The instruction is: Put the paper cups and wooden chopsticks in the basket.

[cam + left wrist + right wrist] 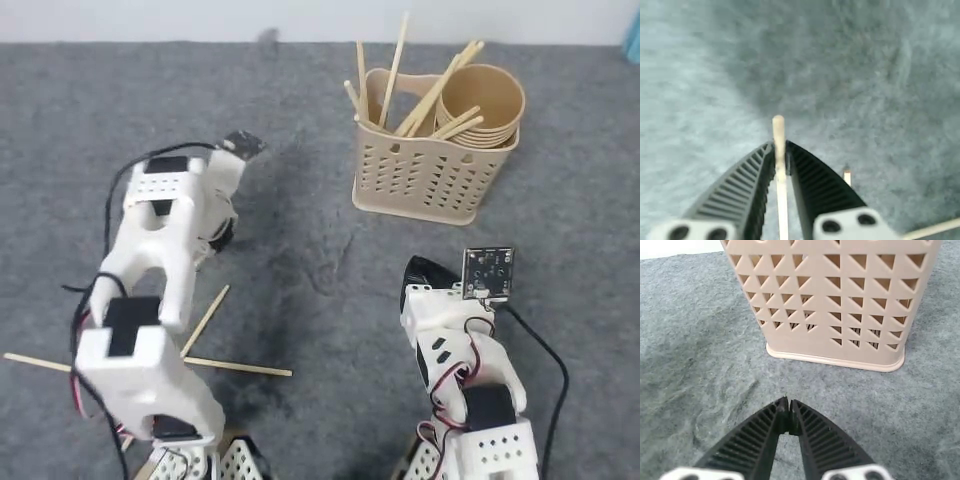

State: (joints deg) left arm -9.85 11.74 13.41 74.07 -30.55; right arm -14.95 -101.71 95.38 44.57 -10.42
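Closest to the arm bases, three loose chopsticks [240,367] lie flat on the grey felt mat [300,220] around the left arm [160,250]. One pokes out on its outer side, one lies crosswise towards the middle of the mat, and one slants away from the bases just beside the arm. The mat is fuzzy and slightly mottled, and it covers nearly all of the working surface. The left gripper [780,150] hangs over this mat with its ribbed black fingers pinched on the held chopstick [778,125], whose blunt end sticks out just past the fingertips. On the other side, the right arm [465,340] points at the basket [420,175]. The right gripper [788,407] sits low over the mat, its fingers pressed together with nothing between them, near the basket's foot but apart from it. The basket is beige, with perforated walls, and stands upright on the far part of the mat. At one end it holds a nested stack of paper cups [483,100]. Beside them is a bundle of chopsticks [430,95] leaning at loose angles, a few of them resting across the cups. Beyond the mat's far edge runs a pale strip [200,20], with a sliver of something teal [633,40] at its right corner.
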